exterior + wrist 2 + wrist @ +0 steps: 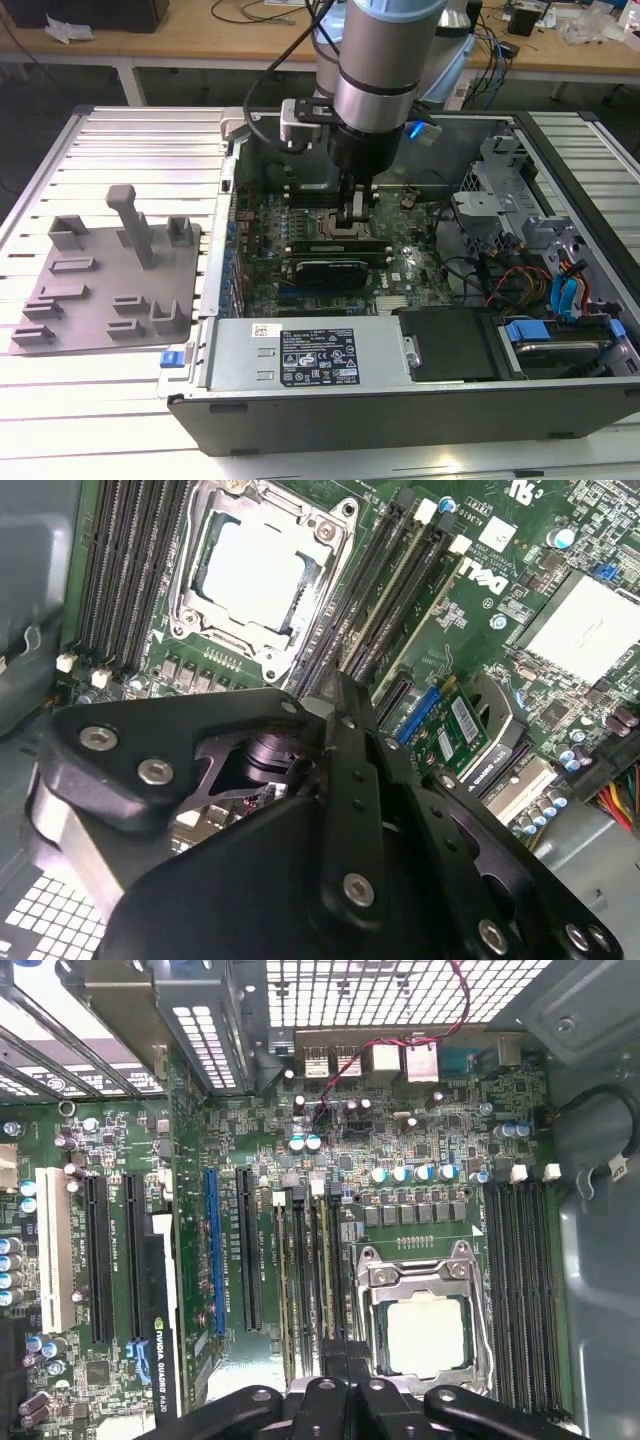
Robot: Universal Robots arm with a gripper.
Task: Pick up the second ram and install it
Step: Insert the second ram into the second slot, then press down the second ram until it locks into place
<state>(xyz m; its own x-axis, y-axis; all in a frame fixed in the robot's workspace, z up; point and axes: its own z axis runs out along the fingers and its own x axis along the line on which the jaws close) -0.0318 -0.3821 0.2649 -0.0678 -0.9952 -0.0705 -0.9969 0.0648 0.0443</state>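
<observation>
The gripper (356,222) hangs low inside the open computer case (400,385), just beside the CPU socket (425,1325) — over the memory slots (305,1280). Whether its jaws grip anything, I cannot tell.

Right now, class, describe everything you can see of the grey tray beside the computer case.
The grey tray looks like matte plastic: a flat plate with raised blocks, low slotted brackets and one tall post. It lies flat on the white slatted table, at the exterior view's left of the open computer case.
</observation>
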